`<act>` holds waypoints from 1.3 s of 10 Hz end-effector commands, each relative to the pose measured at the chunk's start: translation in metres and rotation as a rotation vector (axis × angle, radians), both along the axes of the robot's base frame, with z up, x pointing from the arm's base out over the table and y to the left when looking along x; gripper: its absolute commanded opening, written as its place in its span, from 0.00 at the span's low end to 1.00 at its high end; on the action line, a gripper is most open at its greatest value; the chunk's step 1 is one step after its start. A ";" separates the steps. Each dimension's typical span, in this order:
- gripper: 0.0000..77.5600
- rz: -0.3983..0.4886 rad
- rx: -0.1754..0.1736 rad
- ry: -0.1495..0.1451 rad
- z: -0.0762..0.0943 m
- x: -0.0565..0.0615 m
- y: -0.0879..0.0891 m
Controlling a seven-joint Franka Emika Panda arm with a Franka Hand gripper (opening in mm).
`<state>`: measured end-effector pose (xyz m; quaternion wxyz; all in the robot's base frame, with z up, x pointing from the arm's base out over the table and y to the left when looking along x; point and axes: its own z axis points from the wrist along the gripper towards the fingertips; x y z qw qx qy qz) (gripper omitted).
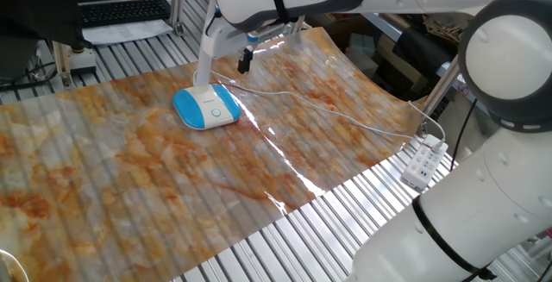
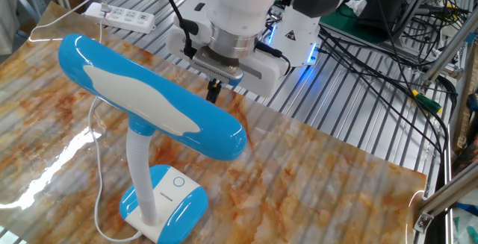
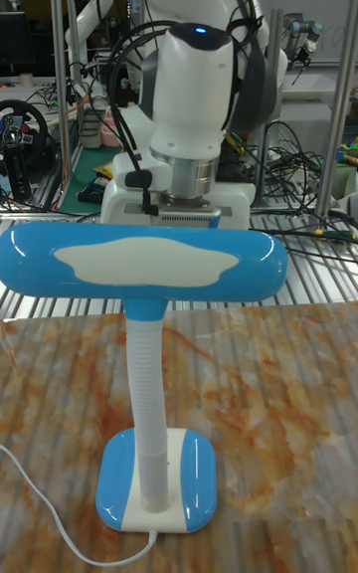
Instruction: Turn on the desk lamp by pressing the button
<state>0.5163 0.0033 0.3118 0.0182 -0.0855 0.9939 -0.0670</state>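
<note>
Tall fixed view is showing the small white-and-blue desk lamp standing upright on the marbled orange-and-white mat, its rounded base resting flat with the round button out of sight. One fixed view is showing the black-fingered gripper hanging above the mat, behind the slim stem and apart from the base. Its fingers are not parted. A white power strip is lying beyond the mat's edge.

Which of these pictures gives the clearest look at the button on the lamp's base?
The other fixed view: the round button faces the camera on the desk lamp base, unobstructed. One fixed view shows it too, only smaller and fainter. In the tall fixed view the base is seen from behind the stem, and no button can be made out.
</note>
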 end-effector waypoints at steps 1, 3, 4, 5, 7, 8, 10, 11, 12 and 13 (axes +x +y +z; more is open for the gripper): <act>0.00 -0.006 -0.002 -0.004 0.001 0.001 -0.001; 0.00 0.003 0.005 -0.001 -0.004 0.002 -0.008; 0.00 0.005 0.013 -0.001 -0.008 0.003 -0.014; 0.00 0.001 0.026 -0.003 -0.010 0.003 -0.017; 0.00 -0.018 0.037 -0.008 -0.011 0.003 -0.019; 0.00 -0.062 0.053 -0.012 -0.012 0.002 -0.019; 0.00 -0.076 0.056 -0.008 -0.015 -0.002 -0.017; 0.00 -0.091 0.065 -0.006 -0.022 -0.012 -0.013; 0.00 -0.094 0.065 -0.006 -0.023 -0.013 -0.012; 0.00 -0.116 0.066 -0.014 -0.034 -0.030 -0.007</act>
